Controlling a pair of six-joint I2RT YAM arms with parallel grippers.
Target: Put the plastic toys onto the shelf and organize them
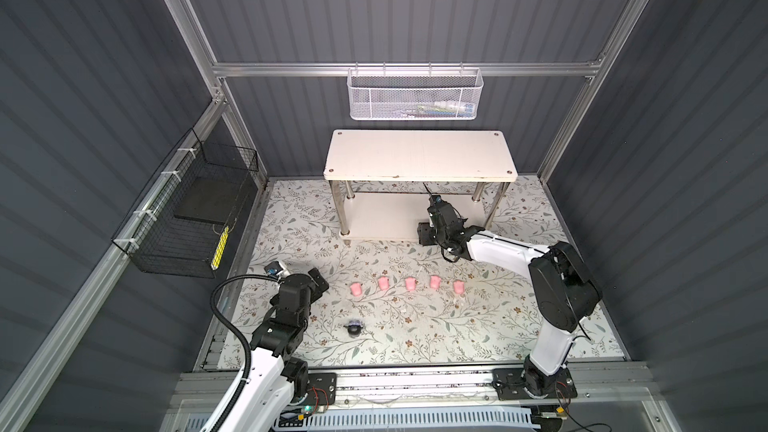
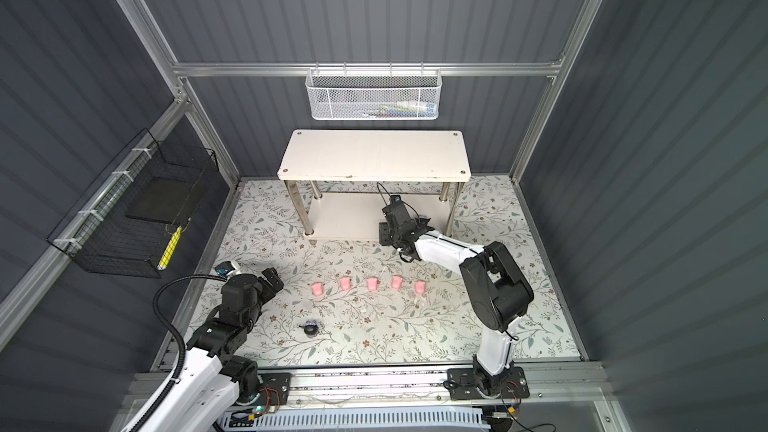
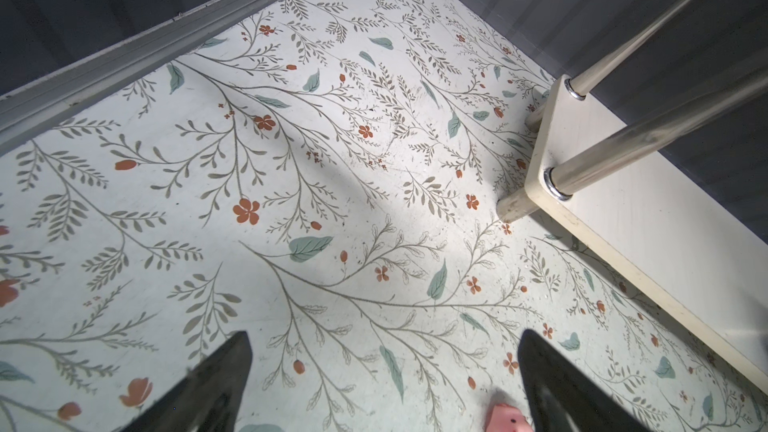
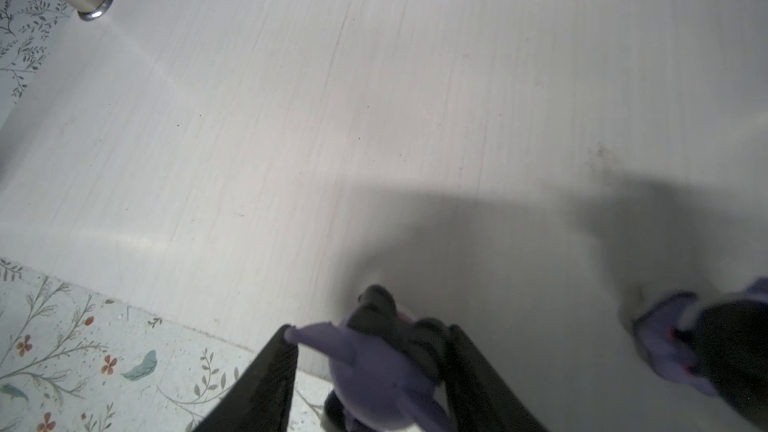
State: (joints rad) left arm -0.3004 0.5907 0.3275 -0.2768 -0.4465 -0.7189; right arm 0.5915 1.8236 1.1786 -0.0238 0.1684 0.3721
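A small lavender-purple plastic toy with a black rounded head sits between the two black fingers of the right claw, which is closing on its sides. This claw is at the front edge of the lower board of the white two-tier shelf with shiny metal legs. Whether the toy touches the board cannot be told. A second purple and black toy, blurred, is on the same board, near the claw.

In both top views a third purple toy lies on the floral table mat, close to the left arm. Five pink pig-like toys stand in a row across the middle of the mat, well apart from the shelf. The left claw is wide open above the mat and holds nothing. The end pig of the row is just beside one of its fingers.
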